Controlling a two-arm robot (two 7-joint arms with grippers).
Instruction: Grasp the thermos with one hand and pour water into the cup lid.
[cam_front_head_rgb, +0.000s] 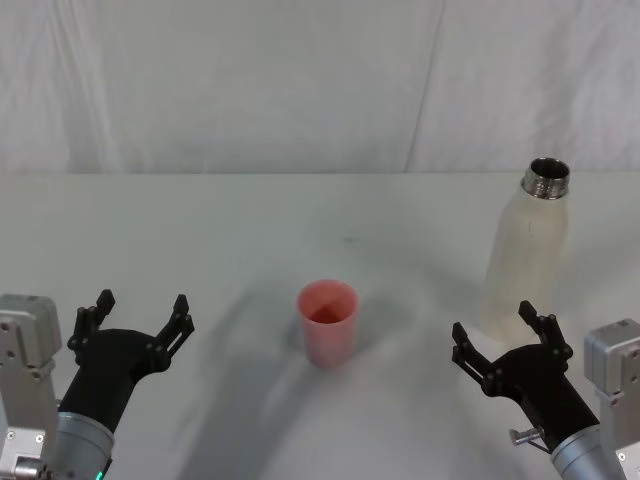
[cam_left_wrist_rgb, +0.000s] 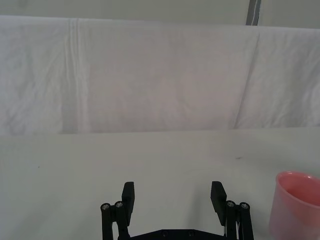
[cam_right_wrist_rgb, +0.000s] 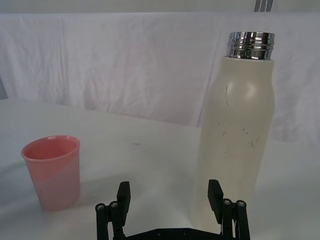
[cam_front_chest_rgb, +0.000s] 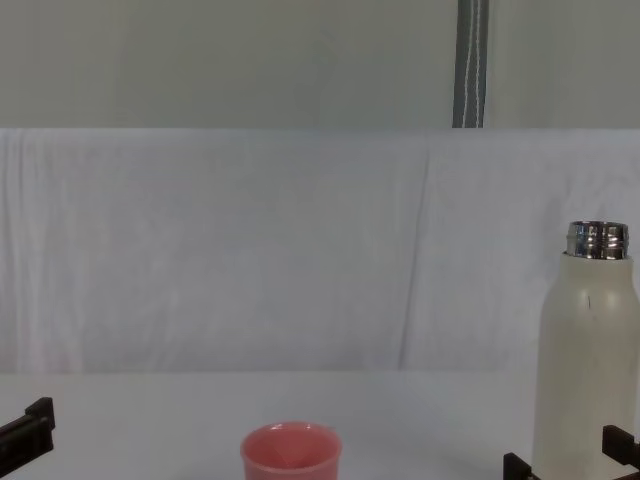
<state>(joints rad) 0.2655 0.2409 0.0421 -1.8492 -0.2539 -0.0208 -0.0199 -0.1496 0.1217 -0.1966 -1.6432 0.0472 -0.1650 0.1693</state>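
Note:
The thermos (cam_front_head_rgb: 525, 255) is a tall cream-white bottle with an open steel neck, standing upright at the right of the table; it also rises in the right wrist view (cam_right_wrist_rgb: 237, 135) and chest view (cam_front_chest_rgb: 587, 370). The cup lid (cam_front_head_rgb: 327, 322), small and pink, stands upright mid-table, also seen as the cup lid (cam_right_wrist_rgb: 52, 171) (cam_left_wrist_rgb: 296, 205) (cam_front_chest_rgb: 291, 453). My right gripper (cam_front_head_rgb: 497, 336) is open, just short of the thermos's base, with nothing between its fingers (cam_right_wrist_rgb: 123, 196). My left gripper (cam_front_head_rgb: 141, 310) is open near the front left, well left of the cup lid.
A white cloth covers the table (cam_front_head_rgb: 200, 230) and hangs as a backdrop (cam_front_chest_rgb: 250, 250) behind it. A grey pole (cam_front_chest_rgb: 471, 62) stands behind the backdrop. Bare tabletop lies between the cup lid and thermos.

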